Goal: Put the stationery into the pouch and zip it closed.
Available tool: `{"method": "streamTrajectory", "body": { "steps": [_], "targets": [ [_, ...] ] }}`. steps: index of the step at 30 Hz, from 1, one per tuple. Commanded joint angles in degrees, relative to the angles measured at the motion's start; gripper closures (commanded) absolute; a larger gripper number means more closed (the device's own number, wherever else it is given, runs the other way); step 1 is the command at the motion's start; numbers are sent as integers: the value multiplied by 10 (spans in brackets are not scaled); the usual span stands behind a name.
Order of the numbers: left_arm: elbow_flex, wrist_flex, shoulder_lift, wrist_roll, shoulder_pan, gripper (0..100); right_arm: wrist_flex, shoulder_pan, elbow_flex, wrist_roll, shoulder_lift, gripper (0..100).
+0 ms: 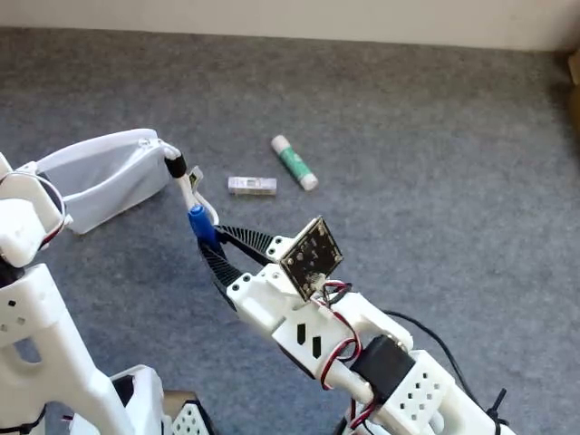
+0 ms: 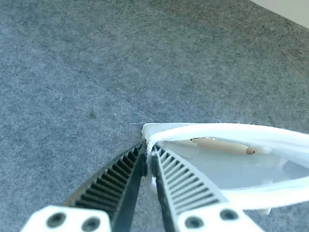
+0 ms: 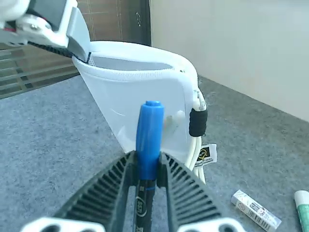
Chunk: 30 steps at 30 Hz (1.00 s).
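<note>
Our left arm (image 1: 27,263), of white plastic, stands at the end of the white mesh pouch (image 1: 100,177) farthest from our other arm. Its left gripper (image 2: 146,145) has its black ribbed fingers (image 2: 111,179) pinched together on the pouch's rim. Our right arm (image 1: 299,317), white with red and black wires, stretches low toward the pouch's near end. Its right gripper (image 1: 207,240) clamps a blue-capped black marker (image 3: 147,130), the cap pointing at the pouch.
</note>
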Motion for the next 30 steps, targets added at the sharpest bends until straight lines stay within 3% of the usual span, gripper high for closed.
{"method": "streamTrajectory", "body": {
  "steps": [1,9,30],
  "targets": [
    [22,0,7,5,-7,993,-15,6,-14,4,-14,995],
    [21,1,7,5,-7,993,-60,7,-45,4,-14,995],
    [19,2,7,5,-7,993,-65,3,-197,4,-9,995]
  ]
}}
